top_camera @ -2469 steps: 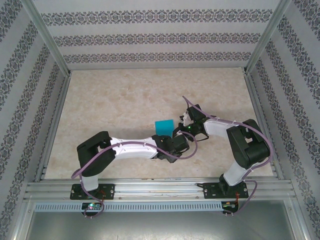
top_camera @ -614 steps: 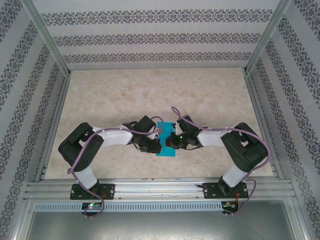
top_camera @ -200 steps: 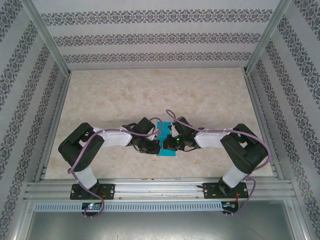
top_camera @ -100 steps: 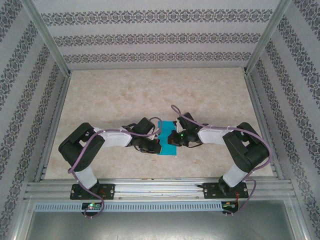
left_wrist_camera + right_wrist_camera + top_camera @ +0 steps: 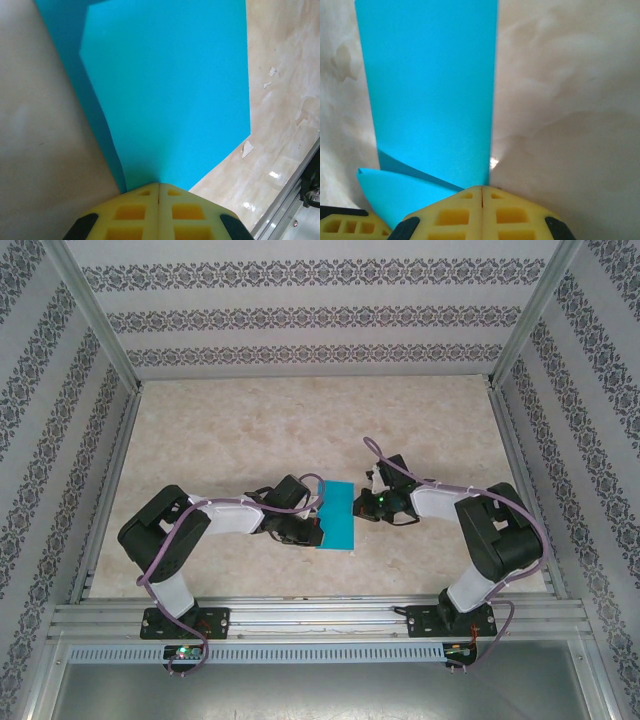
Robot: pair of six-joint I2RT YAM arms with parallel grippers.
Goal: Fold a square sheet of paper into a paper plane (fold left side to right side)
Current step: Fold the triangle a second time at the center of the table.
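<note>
Two arms reach in toward the middle of the marble-patterned table (image 5: pixel 250 430). On the left, the left gripper (image 5: pixel 316 531) sits low at the left edge of the square sheet of paper (image 5: pixel 337 517), near its closer end. In the left wrist view its yellow fingers (image 5: pixel 135 212) are pressed together with no gap, and their tips meet the teal sheet (image 5: pixel 165 90) where its near corner narrows toward them. Whether a layer of paper is caught between the pads cannot be told.

The paper lies flat on the table between the two grippers as a narrow upright strip, longer than it is wide. The right wrist view shows its right edge straight and clean (image 5: pixel 430 85), with a small flap (image 5: pixel 395 190) sticking out at the near left corner.

On the right, the right gripper (image 5: pixel 363 504) is just beside the strip's right edge, toward its far end. Its yellow fingers (image 5: pixel 510 215) are also closed tight against each other, tips at the paper's edge, with bare table to their right.
</note>
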